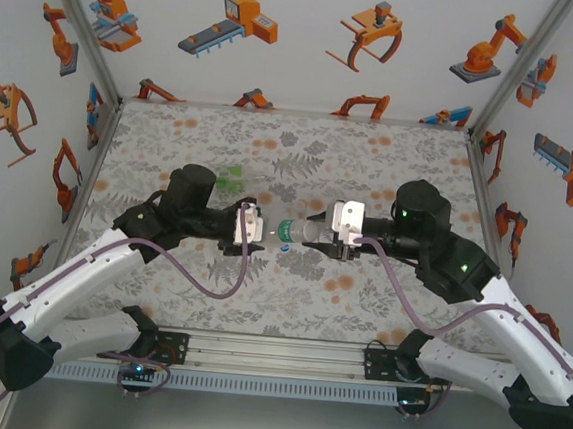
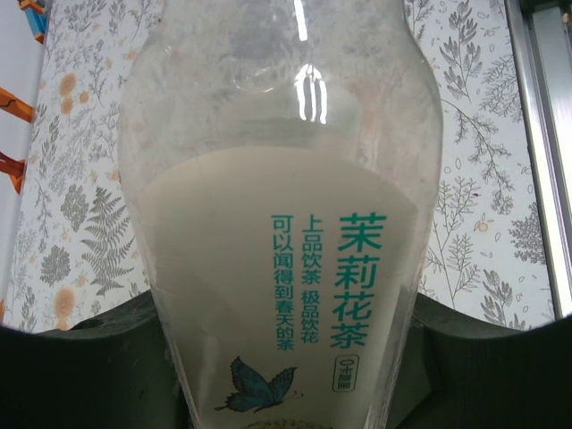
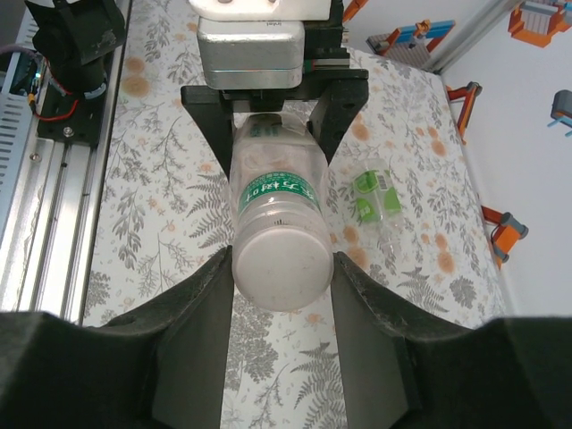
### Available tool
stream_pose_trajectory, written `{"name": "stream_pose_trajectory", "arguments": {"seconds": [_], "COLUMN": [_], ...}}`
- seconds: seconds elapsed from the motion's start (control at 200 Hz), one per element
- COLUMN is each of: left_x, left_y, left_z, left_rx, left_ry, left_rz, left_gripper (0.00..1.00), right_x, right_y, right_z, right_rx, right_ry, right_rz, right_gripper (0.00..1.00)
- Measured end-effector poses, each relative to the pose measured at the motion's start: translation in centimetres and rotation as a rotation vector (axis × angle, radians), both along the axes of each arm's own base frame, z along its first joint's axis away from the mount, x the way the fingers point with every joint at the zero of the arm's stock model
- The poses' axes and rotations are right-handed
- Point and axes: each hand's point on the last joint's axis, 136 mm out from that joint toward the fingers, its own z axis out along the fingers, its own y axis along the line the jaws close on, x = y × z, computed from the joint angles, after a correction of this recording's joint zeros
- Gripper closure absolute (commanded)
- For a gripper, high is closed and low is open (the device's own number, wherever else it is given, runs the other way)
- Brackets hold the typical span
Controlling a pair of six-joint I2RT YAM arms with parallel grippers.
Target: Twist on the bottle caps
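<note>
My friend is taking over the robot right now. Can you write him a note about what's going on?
Left gripper: shut on the clear plastic bottle with a green-and-white label, held in the air over the flowered table.
Right gripper: fingers pressed on that bottle's other end.
Second clear plastic bottle: lying on the table, untouched.
Done: one bottle lifted between both grippers.
Left: screw on both caps; I cannot tell whether any is on yet.

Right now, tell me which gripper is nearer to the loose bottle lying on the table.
Left. The left gripper sits close on the loose bottle's near-right side; the right gripper is farther right, beyond the held bottle.
</note>
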Motion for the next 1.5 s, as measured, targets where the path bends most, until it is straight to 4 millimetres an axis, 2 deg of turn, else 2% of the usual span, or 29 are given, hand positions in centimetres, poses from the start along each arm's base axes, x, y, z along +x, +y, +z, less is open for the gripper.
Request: {"name": "stream_pose_trajectory", "arguments": {"seconds": [0.245, 0.486, 0.781, 0.986, 1.091, 1.211, 1.447, 1.502], "left_x": [0.0, 0.5, 2.0, 3.1, 3.5, 3.7, 3.4, 3.0], "left_y": [0.0, 0.2, 0.6, 1.2, 1.6, 1.9, 1.5, 1.1], "left_z": [-0.1, -0.2, -0.4, -0.6, -1.0, -1.3, -1.0, -0.7], "left_rx": [0.004, 0.013, 0.038, 0.057, 0.077, 0.093, 0.075, 0.061], "left_ry": [0.001, -0.012, -0.041, -0.051, -0.045, -0.041, -0.044, -0.045], "left_rz": [0.004, 0.029, 0.106, 0.17, 0.199, 0.217, 0.194, 0.172], "left_gripper": [1.0, 1.0, 1.0, 1.0, 1.0, 1.0, 1.0, 1.0], "right_x": [0.2, 1.7, 5.3, 7.8, 8.7, 9.2, 8.9, 8.8], "right_y": [0.0, -0.1, -0.7, -1.0, -1.0, -1.0, -1.3, -1.5], "right_z": [0.0, -0.1, -0.7, -2.1, -3.2, -3.8, -3.3, -3.0], "right_rx": [0.006, 0.085, 0.255, 0.42, 0.487, 0.515, 0.508, 0.501], "right_ry": [0.056, 0.244, 0.639, 1.054, 1.22, 1.299, 1.271, 1.237], "right_rz": [-0.038, -0.18, -0.458, -0.672, -0.738, -0.781, -0.773, -0.763], "right_gripper": [0.78, 0.87, 0.9, 0.89, 0.79, 0.68, 0.4, 0.37]}}
